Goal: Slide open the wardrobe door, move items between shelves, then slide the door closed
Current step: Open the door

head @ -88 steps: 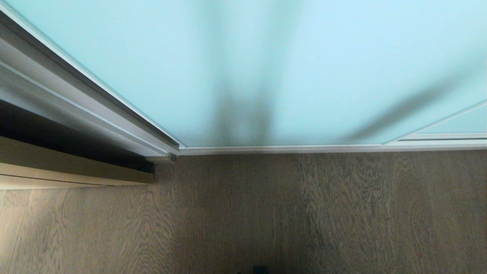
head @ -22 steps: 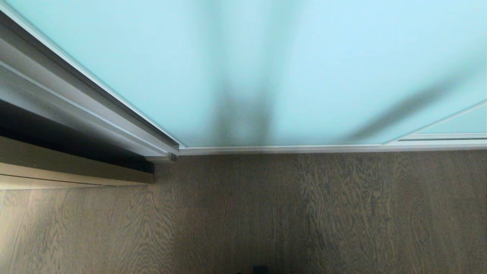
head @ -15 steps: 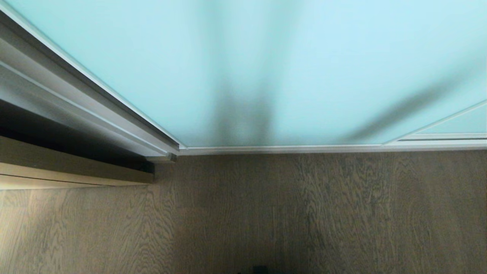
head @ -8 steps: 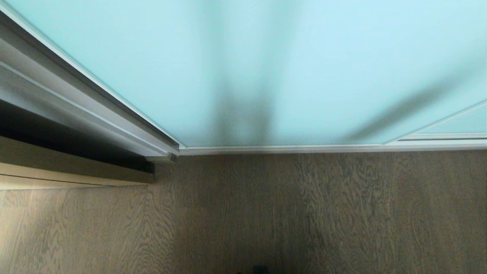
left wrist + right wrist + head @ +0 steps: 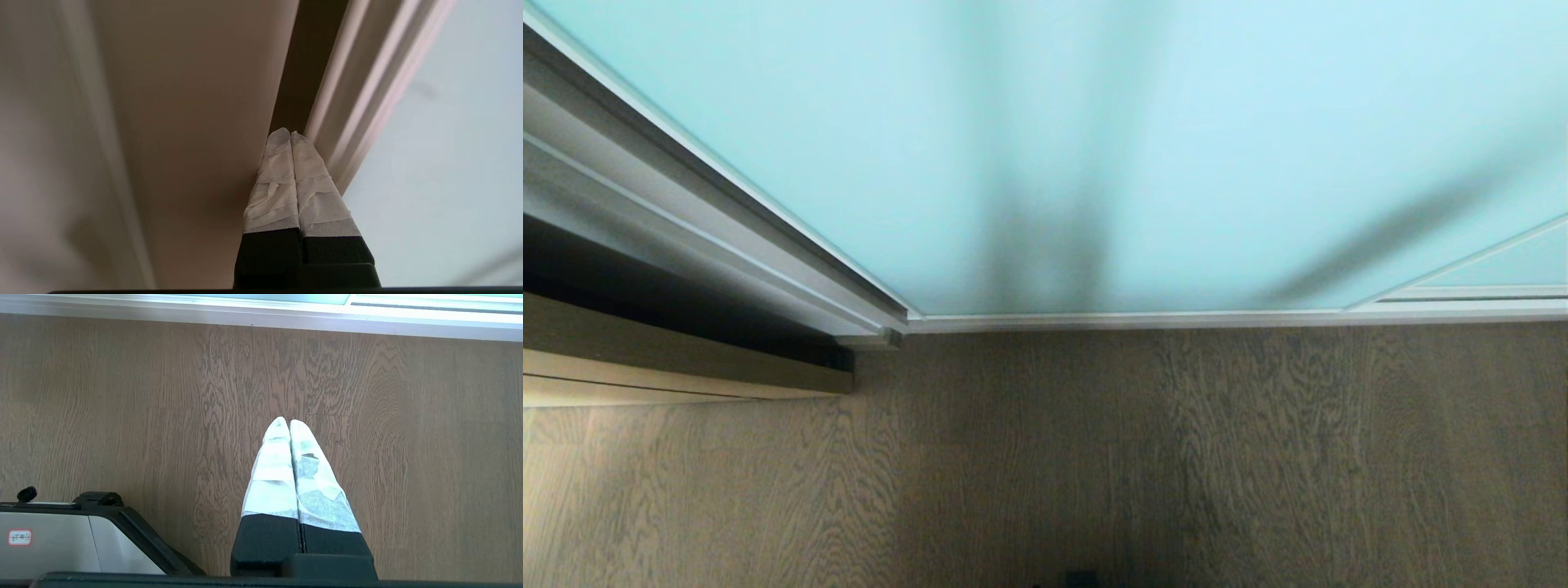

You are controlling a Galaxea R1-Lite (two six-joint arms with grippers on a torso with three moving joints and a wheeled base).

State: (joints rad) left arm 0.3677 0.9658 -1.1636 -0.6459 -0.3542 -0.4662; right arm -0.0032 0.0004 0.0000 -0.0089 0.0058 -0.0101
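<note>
Overhead, the sliding wardrobe door (image 5: 1176,147) stands shut above the wood floor (image 5: 1094,457). At the left wrist, the left gripper (image 5: 291,134), jaws clenched empty, points into the dark gap beside the door's frame (image 5: 359,102). Below, the right gripper (image 5: 285,422), jaws also clenched, hangs over the floor.

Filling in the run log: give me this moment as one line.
door: sliding wardrobe door shut | left gripper: fingers shut, at the door frame's edge gap | right gripper: shut, parked over floor
</note>
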